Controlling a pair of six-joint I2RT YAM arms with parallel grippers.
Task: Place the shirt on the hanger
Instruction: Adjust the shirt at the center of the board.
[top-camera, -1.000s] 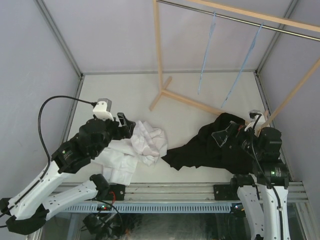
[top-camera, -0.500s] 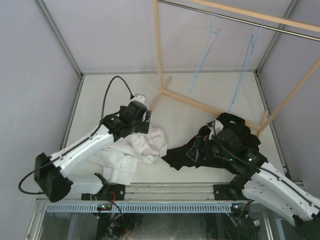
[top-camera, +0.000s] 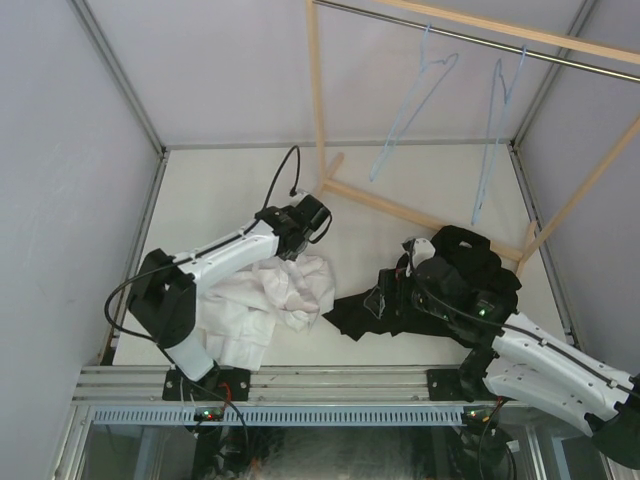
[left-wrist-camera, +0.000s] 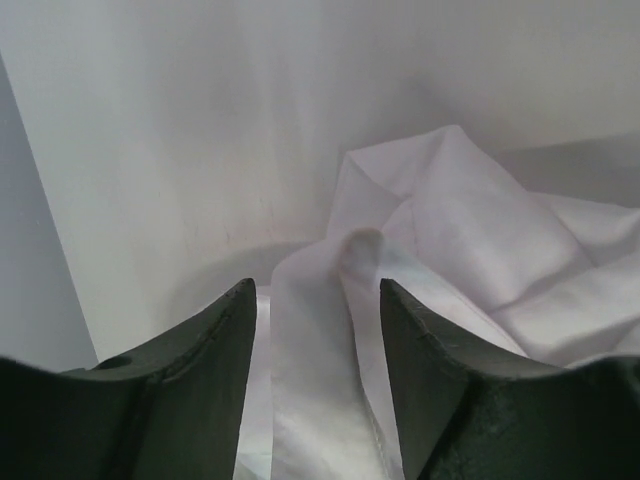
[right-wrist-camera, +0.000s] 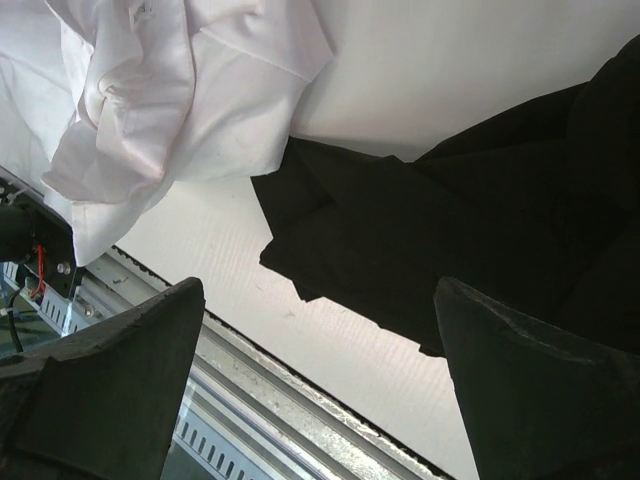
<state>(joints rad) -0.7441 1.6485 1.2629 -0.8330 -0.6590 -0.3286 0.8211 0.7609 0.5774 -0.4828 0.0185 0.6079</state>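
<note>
The white shirt (top-camera: 262, 298) is seen crumpled on the table (top-camera: 225, 185), lower left of centre in the overhead view. It lies just beside a black garment (top-camera: 445, 290), and two pale blue hangers (top-camera: 412, 92) are hung well apart at the upper right. Only in the left wrist view is the left gripper (left-wrist-camera: 317, 290) shown partly open, a raised shirt fold standing between its fingers, unpinched. The right gripper (right-wrist-camera: 318, 290) is shown wide open and empty over the garment's edge, the metal front rail (right-wrist-camera: 290, 395) below it; bare table is seen upper left overhead.
</note>
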